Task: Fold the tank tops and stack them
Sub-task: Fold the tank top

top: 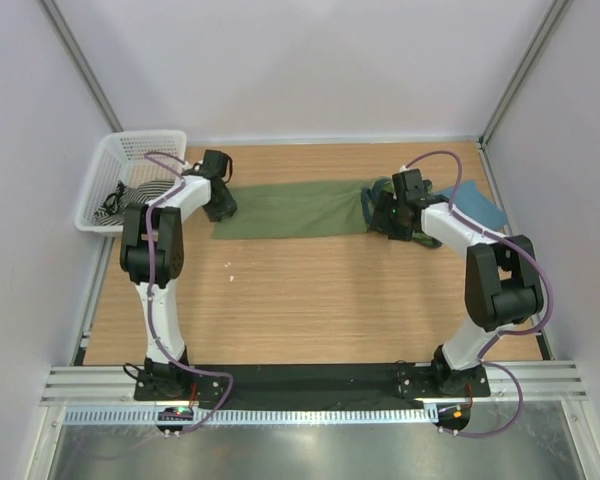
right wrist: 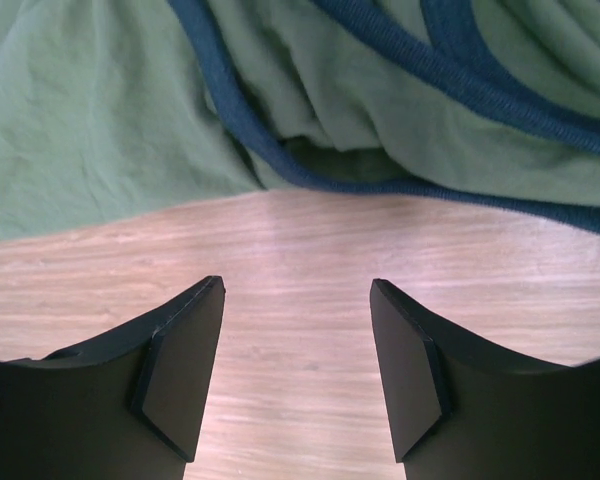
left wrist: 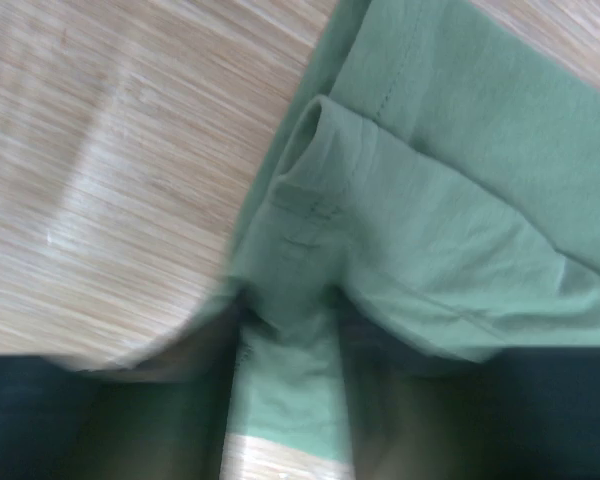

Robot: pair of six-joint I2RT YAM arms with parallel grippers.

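The olive-green tank top [top: 290, 208] lay stretched along the far side of the desk [top: 310, 300], with the teal-blue tank top [top: 477, 205] beyond its right end. The left gripper [left wrist: 285, 350] pinched its left hem. The right gripper [right wrist: 298, 300] stood wide open and empty, just short of the navy trim [right wrist: 230, 110]. Closing there might have caught only one layer and skewed the fold.

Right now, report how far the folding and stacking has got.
Done: the olive-green tank top lies in a long strip, apparently folded lengthwise. In hand: the left gripper has its hem end between its fingers; the right gripper is open over the table beside the navy trim. Left: folding it shorter, the teal-blue tank top, stacking.
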